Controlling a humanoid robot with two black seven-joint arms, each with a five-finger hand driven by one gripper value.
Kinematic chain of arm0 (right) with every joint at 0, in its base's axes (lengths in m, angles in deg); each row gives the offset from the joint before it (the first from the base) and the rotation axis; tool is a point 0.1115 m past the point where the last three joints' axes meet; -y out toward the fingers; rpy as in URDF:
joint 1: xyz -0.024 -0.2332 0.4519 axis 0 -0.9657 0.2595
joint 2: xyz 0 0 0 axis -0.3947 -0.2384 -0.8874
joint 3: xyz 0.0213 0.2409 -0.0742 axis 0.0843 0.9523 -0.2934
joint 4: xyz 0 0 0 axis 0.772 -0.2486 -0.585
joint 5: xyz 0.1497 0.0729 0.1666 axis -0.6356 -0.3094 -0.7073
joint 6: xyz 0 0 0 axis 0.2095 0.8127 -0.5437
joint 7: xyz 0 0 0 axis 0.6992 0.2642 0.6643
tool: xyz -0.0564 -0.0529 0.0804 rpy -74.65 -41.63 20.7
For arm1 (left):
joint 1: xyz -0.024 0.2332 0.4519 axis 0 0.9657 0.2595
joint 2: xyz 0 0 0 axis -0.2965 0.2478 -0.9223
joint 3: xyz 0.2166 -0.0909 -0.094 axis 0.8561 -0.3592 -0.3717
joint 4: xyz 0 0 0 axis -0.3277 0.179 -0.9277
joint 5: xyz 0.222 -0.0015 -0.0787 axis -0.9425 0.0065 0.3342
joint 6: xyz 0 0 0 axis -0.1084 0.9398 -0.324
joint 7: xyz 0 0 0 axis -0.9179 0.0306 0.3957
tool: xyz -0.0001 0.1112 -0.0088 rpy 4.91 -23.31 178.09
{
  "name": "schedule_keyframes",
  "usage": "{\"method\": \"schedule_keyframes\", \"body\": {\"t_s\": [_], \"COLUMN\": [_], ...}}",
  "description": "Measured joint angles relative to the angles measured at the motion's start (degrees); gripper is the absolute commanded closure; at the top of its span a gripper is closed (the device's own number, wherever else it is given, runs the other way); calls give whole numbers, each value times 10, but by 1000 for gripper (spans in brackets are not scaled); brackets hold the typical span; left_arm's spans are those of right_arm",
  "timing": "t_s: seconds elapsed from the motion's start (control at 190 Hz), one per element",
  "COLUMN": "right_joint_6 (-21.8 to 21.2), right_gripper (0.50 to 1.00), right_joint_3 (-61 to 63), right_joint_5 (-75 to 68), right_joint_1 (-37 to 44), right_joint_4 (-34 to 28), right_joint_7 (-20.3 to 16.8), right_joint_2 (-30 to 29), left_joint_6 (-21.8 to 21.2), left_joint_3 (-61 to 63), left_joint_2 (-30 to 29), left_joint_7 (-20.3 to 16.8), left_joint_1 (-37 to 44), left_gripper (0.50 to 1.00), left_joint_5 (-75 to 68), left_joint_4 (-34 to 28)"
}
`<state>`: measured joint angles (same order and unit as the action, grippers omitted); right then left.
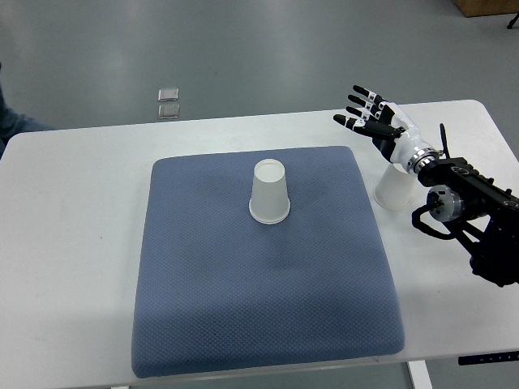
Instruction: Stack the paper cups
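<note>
The right hand [375, 120] hovers with fingers spread wide and empty above a paper cup [395, 188] on the white table [73, 243], grey floor beyond.

Room bright, light even and soft, coming from above. White table [73, 243] nearly overexposed, little surface detail visible. Blue mat [243, 308] shows weave texture clearly, so focus sharp at centre. Upside-down paper cup [269, 191] on mat casts only faint, short shadow at base. Second cup [394, 188] near right edge of table partly shaded under right hand [375, 119]. Grey floor [243, 49] beyond far edge has broad pale sheen, mild glare. No motion blur. Table edges bend slightly, light wide-angle distortion.
</note>
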<state>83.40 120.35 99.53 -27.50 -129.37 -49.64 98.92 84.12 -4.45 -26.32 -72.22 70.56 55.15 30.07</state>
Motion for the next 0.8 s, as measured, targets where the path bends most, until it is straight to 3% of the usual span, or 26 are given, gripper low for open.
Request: {"method": "schedule_keyframes", "body": {"t_s": [0.59,0.8], "right_joint_6": [5,-2], "right_gripper": [583,583], "right_joint_3": [1,1], "right_joint_5": [-1,6], "right_joint_1": [27,28], "right_joint_4": [5,1], "right_joint_7": [1,4], "right_joint_2": [1,26], "left_joint_6": [0,0], "left_joint_3": [0,0], "left_joint_2": [0,0], "left_joint_7": [0,0], "left_joint_1": [0,0], "left_gripper": [500,500], "left_joint_5": [0,0], "left_joint_4": [1,0]}}
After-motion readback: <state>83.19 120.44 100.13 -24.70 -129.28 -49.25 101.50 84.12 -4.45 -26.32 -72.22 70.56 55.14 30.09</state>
